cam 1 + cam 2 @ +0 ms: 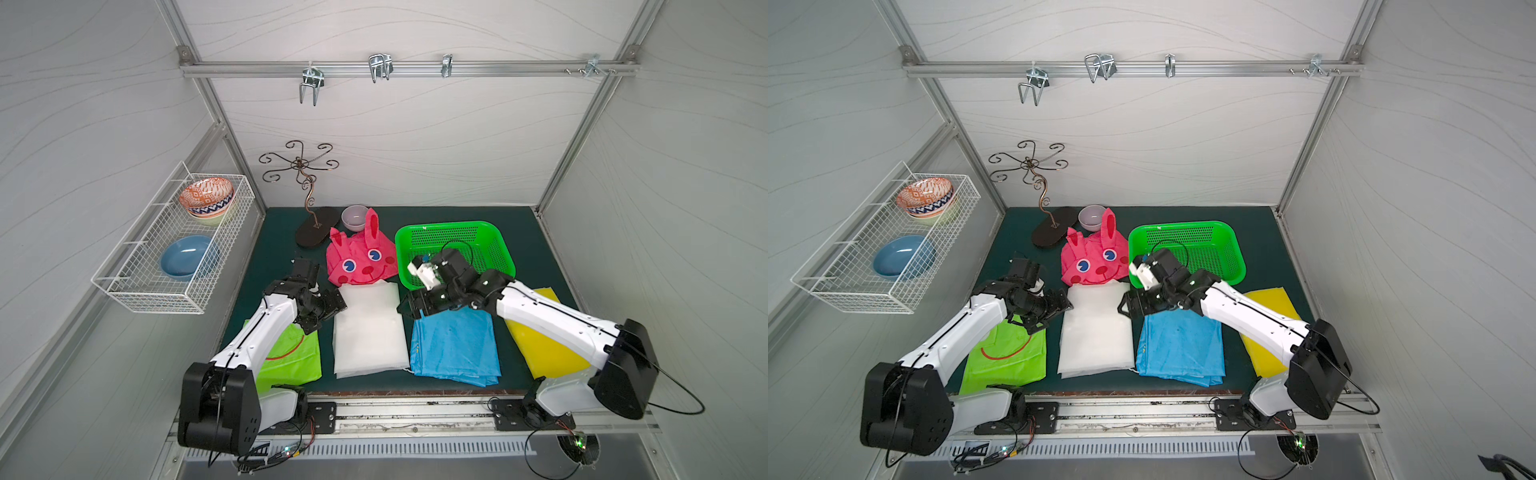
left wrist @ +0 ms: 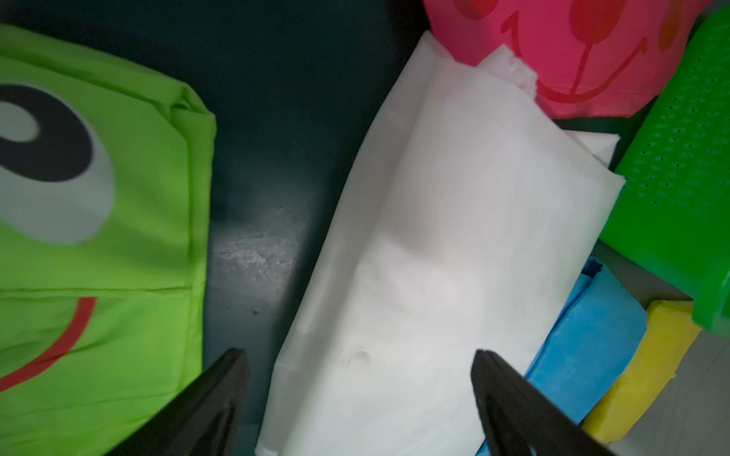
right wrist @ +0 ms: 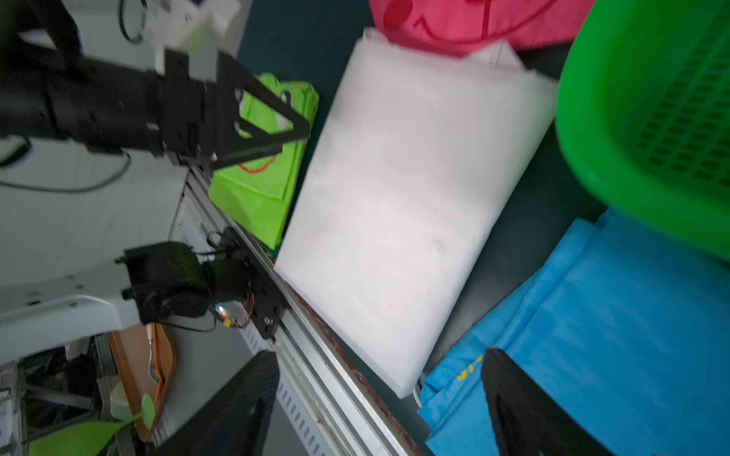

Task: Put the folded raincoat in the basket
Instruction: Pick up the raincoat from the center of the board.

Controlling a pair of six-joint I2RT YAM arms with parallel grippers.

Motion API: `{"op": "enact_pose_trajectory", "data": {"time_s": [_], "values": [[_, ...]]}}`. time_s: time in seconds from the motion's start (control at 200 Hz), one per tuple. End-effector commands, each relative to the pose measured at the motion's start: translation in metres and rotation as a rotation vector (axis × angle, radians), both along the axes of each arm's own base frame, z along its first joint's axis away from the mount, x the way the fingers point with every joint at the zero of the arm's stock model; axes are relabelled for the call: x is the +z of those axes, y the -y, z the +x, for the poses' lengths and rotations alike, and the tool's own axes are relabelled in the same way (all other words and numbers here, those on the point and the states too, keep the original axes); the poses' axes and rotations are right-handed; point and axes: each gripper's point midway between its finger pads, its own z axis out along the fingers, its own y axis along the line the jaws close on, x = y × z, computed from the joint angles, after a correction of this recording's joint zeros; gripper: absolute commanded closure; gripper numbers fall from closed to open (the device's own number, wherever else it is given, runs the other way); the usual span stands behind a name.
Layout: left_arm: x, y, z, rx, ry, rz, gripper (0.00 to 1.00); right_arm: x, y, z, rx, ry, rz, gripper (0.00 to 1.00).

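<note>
So, five folded raincoats are lying on the dark green tabletop (image 1: pixel 282 249), and none of them is in the basket (image 1: pixel 453 224). The one the arms are at is the white raincoat (image 1: pixel 368 332). It's flat in the middle of the front row, between the lime green raincoat (image 1: pixel 295 353) with the frog face and the blue raincoat (image 1: pixel 455 349). A yellow raincoat (image 1: pixel 544 345) sits further to the right, partly under the right arm (image 1: pixel 552 316).

The white one's far edge meets the pink bunny raincoat (image 1: pixel 359 257), and I honestly can't tell which is on top. In the left wrist view the white raincoat (image 2: pixel 454 256) has its far corner just beside the basket (image 2: pixel 671 158) wall.

The left arm (image 1: pixel 266 328) has its jaws at the far left corner of the white raincoat. The left jaws are wide apart and clamped on nothing. The right jaws are at its far right corner, over the blue one's far edge, also spread wide with nothing in them. I can't tell if either pair touches the fabric.

The basket sits toward the back of the tabletop, just right of centre, with its near left corner hidden behind the right arm's wrist in both top views.

A small pale bowl (image 1: pixel 354 217) and a curly metal stand (image 1: pixel 307 195) sit at the back. A white wire rack (image 1: pixel 166 266) on the left wall holds more bowls.
</note>
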Motion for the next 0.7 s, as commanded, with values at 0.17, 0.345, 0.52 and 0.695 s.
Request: {"op": "enact_pose_trajectory", "data": {"time_s": [0.17, 0.345, 0.52, 0.695], "values": [[-0.017, 0.017, 0.002, 0.060, -0.026, -0.104, 0.08, -0.066, 0.001, -0.019, -0.086, -0.084, -0.050, 0.16], [-0.019, 0.023, 0.002, 0.064, -0.019, -0.150, 0.11, -0.070, -0.039, -0.015, -0.099, -0.181, 0.090, 0.19], [-0.023, 0.026, -0.002, 0.120, -0.085, -0.196, 0.14, -0.086, -0.048, 0.009, -0.181, -0.168, 0.039, 0.18], [-0.028, 0.002, -0.014, 0.177, -0.133, -0.051, 0.26, -0.107, -0.042, 0.017, -0.247, -0.190, 0.002, 0.16]]}}
